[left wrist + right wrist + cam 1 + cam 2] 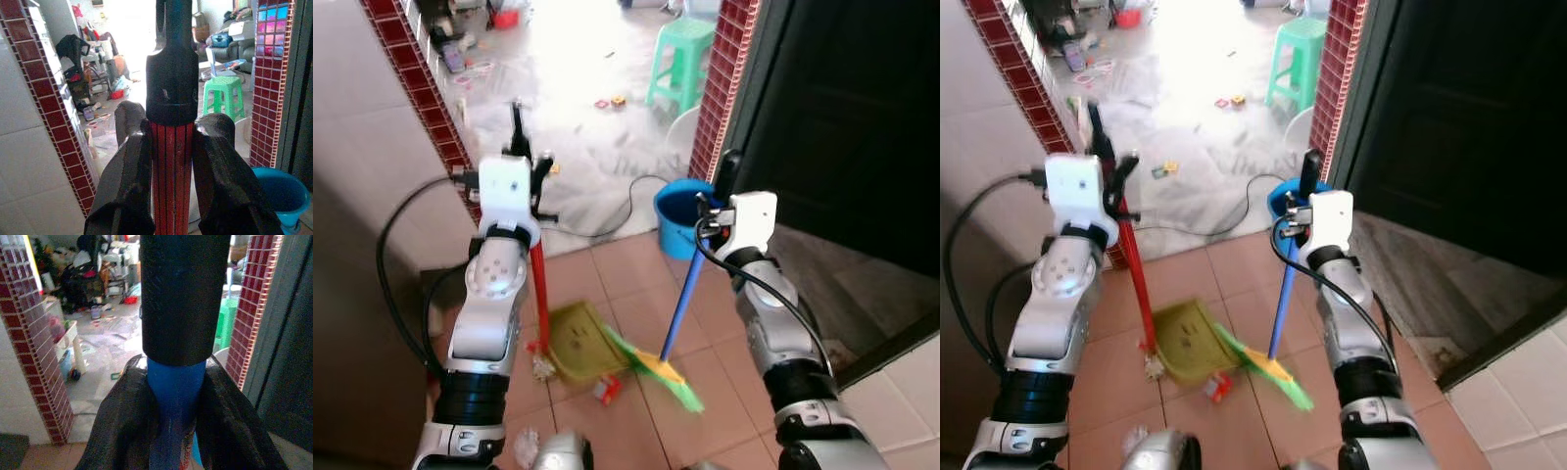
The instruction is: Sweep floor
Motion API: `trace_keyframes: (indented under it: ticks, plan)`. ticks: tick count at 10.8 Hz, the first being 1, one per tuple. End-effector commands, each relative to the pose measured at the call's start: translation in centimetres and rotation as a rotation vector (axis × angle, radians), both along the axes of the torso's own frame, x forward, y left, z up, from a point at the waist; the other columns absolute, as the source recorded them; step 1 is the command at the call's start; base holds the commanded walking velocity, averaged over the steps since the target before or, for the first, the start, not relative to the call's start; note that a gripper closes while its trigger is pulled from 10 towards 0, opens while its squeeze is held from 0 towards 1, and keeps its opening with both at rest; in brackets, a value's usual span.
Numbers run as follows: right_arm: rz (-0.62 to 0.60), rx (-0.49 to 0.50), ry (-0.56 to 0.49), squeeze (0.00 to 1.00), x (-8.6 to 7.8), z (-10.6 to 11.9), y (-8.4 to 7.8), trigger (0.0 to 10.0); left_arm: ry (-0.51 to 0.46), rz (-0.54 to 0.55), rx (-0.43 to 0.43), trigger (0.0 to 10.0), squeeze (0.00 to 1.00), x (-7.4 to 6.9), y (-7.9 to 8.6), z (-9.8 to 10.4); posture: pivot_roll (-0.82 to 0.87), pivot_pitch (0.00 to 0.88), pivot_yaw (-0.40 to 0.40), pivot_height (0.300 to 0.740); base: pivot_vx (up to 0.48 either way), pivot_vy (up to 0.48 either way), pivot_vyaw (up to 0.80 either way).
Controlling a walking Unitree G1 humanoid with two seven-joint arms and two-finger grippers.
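Silver arms rise in the foreground. Left gripper [171,147] has its jaws clamped on the red dustpan handle [539,284], which stands nearly upright, its black-capped top pointing up. At its foot the yellow-green dustpan [579,341] lies on the tiled floor [617,264]. Right gripper [176,396] has its jaws closed around the blue broom handle [682,299]; this shaft slants, its green bristles [671,377] low beside the dustpan. A blue bucket [683,217] sits behind, near a green stool [680,59].

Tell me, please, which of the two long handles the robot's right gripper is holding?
The blue broom handle, ending in green bristles; the right gripper is shut on it. The red dustpan handle sits in the left gripper.
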State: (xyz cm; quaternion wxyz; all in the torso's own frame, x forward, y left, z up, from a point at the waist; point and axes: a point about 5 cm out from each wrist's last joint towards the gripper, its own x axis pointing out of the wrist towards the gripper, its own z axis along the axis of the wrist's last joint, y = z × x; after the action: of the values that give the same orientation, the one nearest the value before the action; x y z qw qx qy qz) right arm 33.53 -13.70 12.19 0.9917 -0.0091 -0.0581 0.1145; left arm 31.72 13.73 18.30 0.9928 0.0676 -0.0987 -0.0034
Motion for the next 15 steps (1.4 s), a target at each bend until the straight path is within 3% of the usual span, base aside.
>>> trace_keyframes:
  ticks: [1, 3, 5, 6, 7, 9, 11, 14, 15]
  plan:
    - [0.021, -0.016, -0.054, 0.00, 0.1, 1.2, 0.8, 10.0, -0.036, 0.015, 0.011, 10.0, 0.00, -0.2, 0.2, 0.4, 0.03, 0.077, 0.033, 0.740, 0.000, 0.000, 0.79]
    - [0.016, -0.029, -0.048, 0.00, -0.1, 0.8, 0.8, 10.0, -0.067, 0.018, 0.015, 10.0, 0.00, -0.5, 0.2, 1.0, 0.04, 0.055, 0.027, 0.740, 0.000, 0.000, 0.79]
    - [-0.029, -0.034, -0.046, 0.00, 0.4, 0.9, 0.6, 10.0, -0.125, 0.027, 0.121, 10.0, 0.00, -0.5, 0.8, 2.1, 0.06, 0.067, 0.034, 0.740, 0.000, 0.000, 0.79]
    - [-0.031, -0.037, -0.041, 0.00, 0.4, 0.8, 0.4, 10.0, -0.108, 0.026, 0.124, 10.0, 0.00, -0.4, 1.0, 1.8, 0.06, 0.071, 0.024, 0.740, 0.000, 0.000, 0.79]
    - [-0.024, -0.044, -0.027, 0.00, 0.3, 0.5, 0.2, 10.0, -0.081, -0.045, 0.138, 10.0, 0.00, -0.6, 0.2, 1.1, 0.05, 0.067, 0.012, 0.740, 0.000, 0.000, 0.79]
    - [-0.031, -0.047, -0.029, 0.00, 0.3, 0.6, 0.1, 10.0, -0.074, -0.020, 0.195, 10.0, 0.00, -1.1, -0.1, 0.5, 0.05, 0.069, 0.009, 0.740, 0.000, 0.000, 0.78]
    - [-0.050, -0.044, -0.019, 0.00, 0.3, 0.3, -0.2, 10.0, -0.106, -0.007, 0.261, 10.0, 0.00, -1.5, 0.8, 0.4, 0.03, 0.064, 0.005, 0.740, 0.000, 0.000, 0.00]
    - [-0.090, -0.052, -0.019, 0.00, 0.6, 0.4, -0.6, 10.0, -0.074, 0.037, 0.347, 10.0, 0.00, -1.6, 2.5, -0.7, 0.03, 0.062, 0.011, 0.740, 0.000, 0.000, 0.00]
    - [-0.100, -0.061, -0.013, 0.00, 0.5, 0.2, -0.7, 10.0, -0.031, 0.049, 0.384, 10.0, 0.00, -1.4, 2.9, -2.0, 0.03, 0.062, 0.011, 0.740, 0.000, 0.000, 0.00]
